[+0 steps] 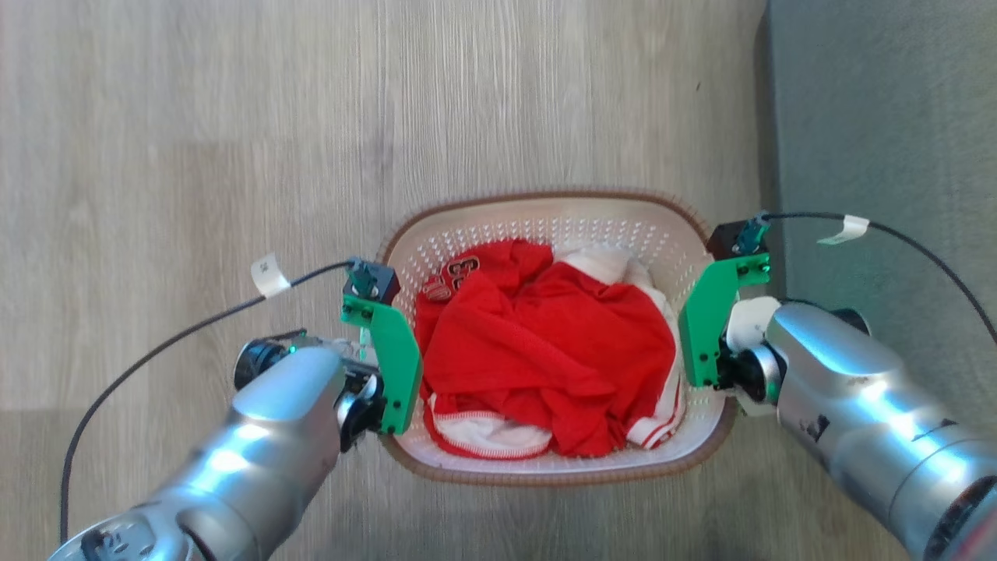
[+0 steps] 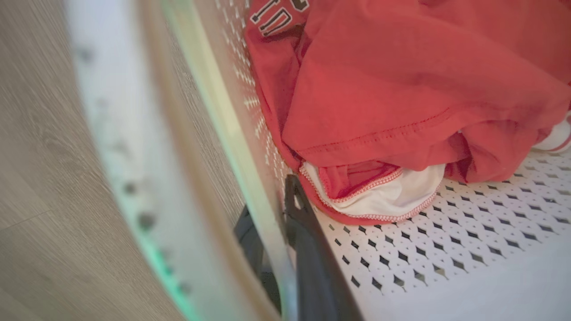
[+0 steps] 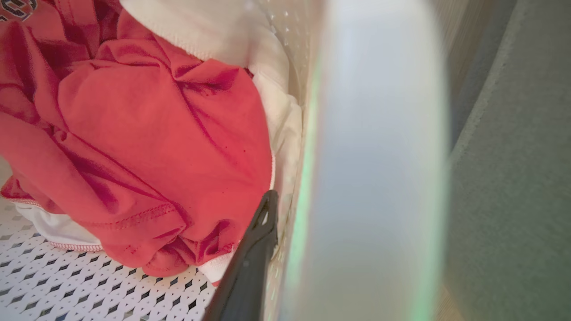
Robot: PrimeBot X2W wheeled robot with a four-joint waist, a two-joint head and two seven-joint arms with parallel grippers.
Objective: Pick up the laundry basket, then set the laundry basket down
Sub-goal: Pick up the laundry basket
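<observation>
head view – laundry basket (image 1: 561, 222): cream perforated tub with a brown woven-look rim, seen from above over a wood-look floor (image 1: 234, 156).
head view – contents: red and white clothes (image 1: 545, 351) heaped inside the basket, covering most of its bottom.
head view – left gripper (image 1: 397, 374): at the basket's left rim, under a green bracket (image 1: 385, 343).
head view – right gripper (image 1: 705, 327): at the basket's right rim, opposite the left one.
head view – surroundings: a grey sofa (image 1: 880, 117) just beside the basket's right side; a black cable (image 1: 179, 335) trails away from its left.
left wrist view – grip: two dark fingers (image 2: 308, 249) straddle the basket's left wall, one inside and one outside, clenched on it (the rim passes blurred across the near field).
left wrist view – contents: a red garment with a white hem lies on the basket's perforated bottom, just beside the inner finger.
right wrist view – grip: one dark finger (image 3: 250, 263) lies inside the basket against its right wall, touching the red cloth; the other is hidden by the blurred rim, so whether this gripper is clamped cannot be told.
</observation>
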